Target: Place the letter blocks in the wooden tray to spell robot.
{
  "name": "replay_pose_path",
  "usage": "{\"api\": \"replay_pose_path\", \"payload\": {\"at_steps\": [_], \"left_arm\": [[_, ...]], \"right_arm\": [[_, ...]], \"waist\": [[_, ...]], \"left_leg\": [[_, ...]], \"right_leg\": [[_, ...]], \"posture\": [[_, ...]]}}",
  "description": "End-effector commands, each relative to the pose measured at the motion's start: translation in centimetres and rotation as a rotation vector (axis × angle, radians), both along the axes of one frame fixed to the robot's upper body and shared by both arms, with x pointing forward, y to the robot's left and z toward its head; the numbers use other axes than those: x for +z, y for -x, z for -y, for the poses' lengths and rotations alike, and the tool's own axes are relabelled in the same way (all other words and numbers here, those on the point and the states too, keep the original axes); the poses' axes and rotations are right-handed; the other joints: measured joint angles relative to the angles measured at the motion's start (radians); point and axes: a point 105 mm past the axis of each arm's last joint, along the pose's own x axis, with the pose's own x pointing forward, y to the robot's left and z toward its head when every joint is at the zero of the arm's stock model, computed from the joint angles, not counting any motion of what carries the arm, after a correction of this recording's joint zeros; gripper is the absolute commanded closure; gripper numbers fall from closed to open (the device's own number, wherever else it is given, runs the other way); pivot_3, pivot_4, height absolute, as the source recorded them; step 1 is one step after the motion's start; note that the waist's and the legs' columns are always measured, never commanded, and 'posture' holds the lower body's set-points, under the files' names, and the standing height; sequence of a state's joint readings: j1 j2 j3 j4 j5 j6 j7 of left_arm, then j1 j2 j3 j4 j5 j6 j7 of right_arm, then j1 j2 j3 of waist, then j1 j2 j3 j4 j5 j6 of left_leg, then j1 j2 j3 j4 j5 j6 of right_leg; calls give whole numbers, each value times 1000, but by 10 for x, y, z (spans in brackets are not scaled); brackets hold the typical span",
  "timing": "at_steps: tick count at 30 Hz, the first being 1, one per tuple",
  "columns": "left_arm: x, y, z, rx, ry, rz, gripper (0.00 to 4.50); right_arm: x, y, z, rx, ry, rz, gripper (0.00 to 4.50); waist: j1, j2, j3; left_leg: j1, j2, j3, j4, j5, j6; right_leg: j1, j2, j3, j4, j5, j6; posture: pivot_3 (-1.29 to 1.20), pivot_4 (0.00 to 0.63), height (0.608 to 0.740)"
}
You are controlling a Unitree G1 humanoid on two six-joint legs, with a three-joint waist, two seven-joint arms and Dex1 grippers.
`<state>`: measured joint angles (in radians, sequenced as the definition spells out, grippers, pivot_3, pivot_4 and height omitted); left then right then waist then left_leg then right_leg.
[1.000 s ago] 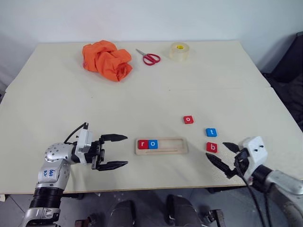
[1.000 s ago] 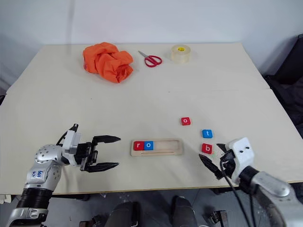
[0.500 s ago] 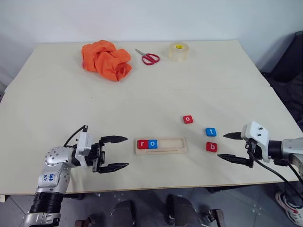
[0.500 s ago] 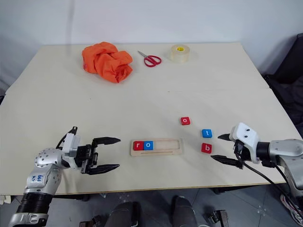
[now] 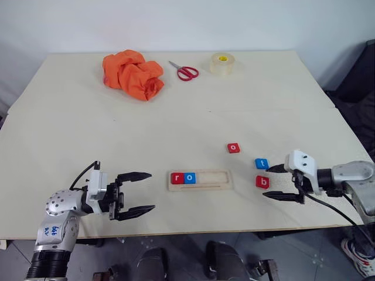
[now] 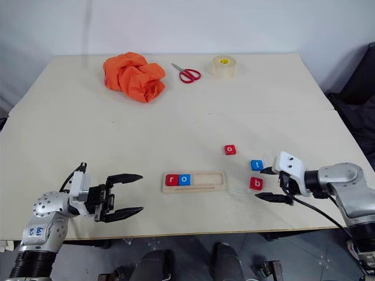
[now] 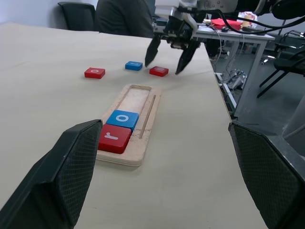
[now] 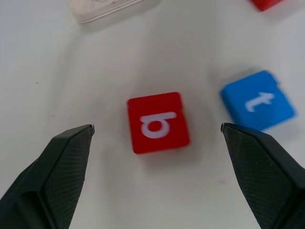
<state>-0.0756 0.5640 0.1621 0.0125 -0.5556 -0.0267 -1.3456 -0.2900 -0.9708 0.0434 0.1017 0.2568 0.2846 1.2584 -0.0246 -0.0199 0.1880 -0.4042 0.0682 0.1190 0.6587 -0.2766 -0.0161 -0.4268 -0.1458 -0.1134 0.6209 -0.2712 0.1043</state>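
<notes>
I have the wooden tray (image 5: 200, 180) lying flat near the front edge of the table (image 5: 176, 123), roughly midway between my two arms. Its left end holds the red r block (image 5: 177, 178) and, touching it on the right, the blue o block (image 5: 189, 178); the rest of the groove is bare wood.

Three letter blocks lie loose on the table to the right of the tray. The red o block (image 5: 233, 148) is farthest back, the blue t block (image 5: 261, 164) sits nearer and to its right, and the red b block (image 5: 262, 182) lies just in front of the t, apart from it.

My right claw (image 5: 276, 182) has its jaws spread wide and grips nothing. It sits low, just right of the b block, with its tips pointing left toward that block. From the right wrist view I see the b block (image 8: 157, 121) centred between the two fingers (image 8: 52, 179), with no contact, and the t block beside it.

My left claw (image 5: 140, 193) is wide open as well and empty, hovering left of the tray and pointing toward it.

At the far side of the table I see a crumpled orange cloth (image 5: 132, 74), red scissors (image 5: 184, 71) and a clear tape roll (image 5: 222, 63).
</notes>
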Motion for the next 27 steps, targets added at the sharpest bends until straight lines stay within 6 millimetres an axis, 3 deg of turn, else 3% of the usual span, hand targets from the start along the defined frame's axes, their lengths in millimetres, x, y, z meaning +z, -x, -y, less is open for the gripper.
{"api": "replay_pose_path", "payload": {"at_steps": [1,7,11,17,20,27], "left_arm": [[10,2,-1,2,13,40,0],[9,1,0,3,16,41,0],[10,-2,1,-2,17,42,0],[10,-5,-3,-2,11,45,0],[9,-7,-4,-3,9,47,0],[9,-12,-6,-15,2,57,0]], "right_arm": [[6,-2,-3,10,-4,23,999],[8,-7,-5,-13,-5,54,3056],[16,-11,-9,-9,-12,90,3053],[58,-9,-33,32,-75,140,3053],[71,-8,-54,78,-84,126,3053],[68,-3,-111,219,-34,38,3053]], "waist": [[0,0,0],[0,0,0],[0,0,0],[-3,0,0],[-2,0,0],[-2,0,0]], "left_leg": [[0,0,0,0,0,0],[0,0,0,0,0,0],[0,0,0,0,0,0],[0,0,0,0,0,0],[0,1,0,0,0,0],[-1,1,0,1,-1,0]], "right_leg": [[0,0,0,0,0,0],[0,0,0,0,0,0],[0,0,0,0,0,0],[0,0,0,1,0,0],[0,0,0,1,0,0],[-1,0,0,0,0,0]], "posture": [[0,150,740],[0,150,740],[0,150,740],[0,150,740],[0,150,740],[0,150,740]]}}
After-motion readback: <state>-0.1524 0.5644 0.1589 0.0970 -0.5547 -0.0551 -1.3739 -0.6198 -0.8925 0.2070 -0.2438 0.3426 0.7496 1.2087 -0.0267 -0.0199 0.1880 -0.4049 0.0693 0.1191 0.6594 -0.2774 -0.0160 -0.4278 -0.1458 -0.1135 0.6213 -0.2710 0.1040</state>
